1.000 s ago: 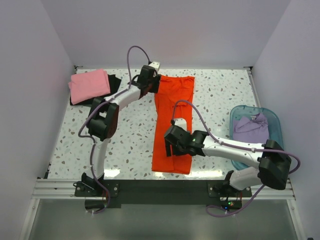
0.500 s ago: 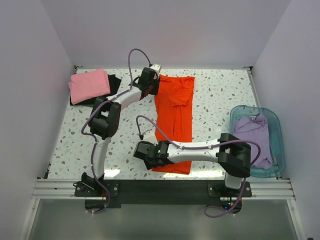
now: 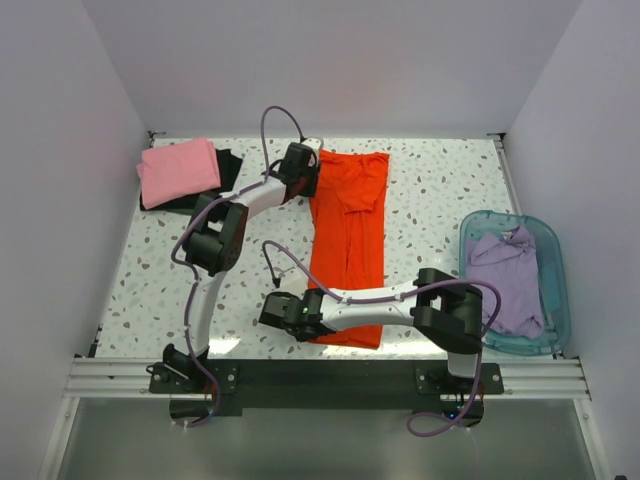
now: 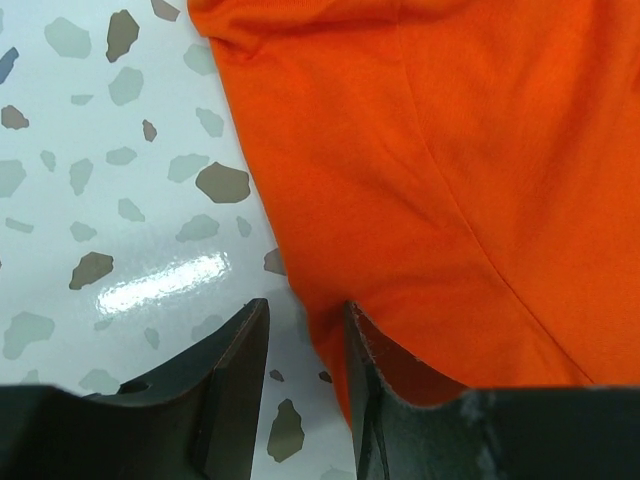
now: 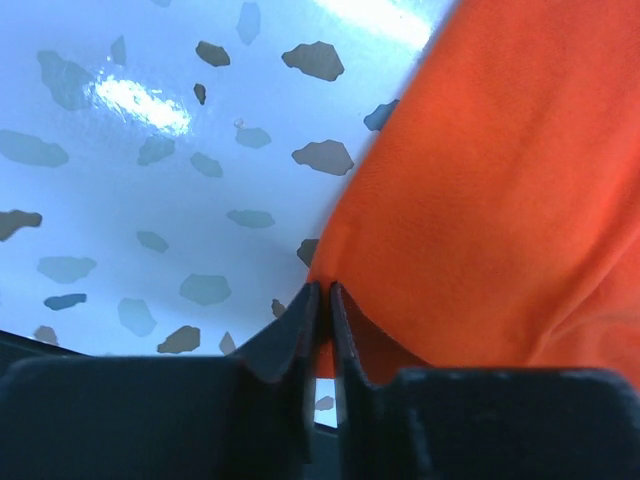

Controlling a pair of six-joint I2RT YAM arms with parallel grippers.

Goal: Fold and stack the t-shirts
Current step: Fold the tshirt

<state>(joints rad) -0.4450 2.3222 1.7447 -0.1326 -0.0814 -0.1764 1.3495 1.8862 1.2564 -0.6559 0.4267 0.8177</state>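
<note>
The right tool (image 5: 322,290) is now further left, pinching the 7 o'clock corner of the orange t-shirt (image 3: 350,235), which lies flat on the bench (image 3: 440,190). The left tool (image 4: 305,312), half open, straddles its 11 o'clock edge, likely for folding.

Black t-shirt (image 3: 229,166) mostly beneath pink t-shirt (image 3: 178,170)

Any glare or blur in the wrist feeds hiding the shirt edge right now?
Left wrist view: one glare patch on the white speckled table, clear of the bright orange-red cloth t-shirt, edge crisp. Right wrist view: two glare patches on the table, cloth edge soft, bluish cast. Top view: glare along the table's front edge, sharp.
</note>
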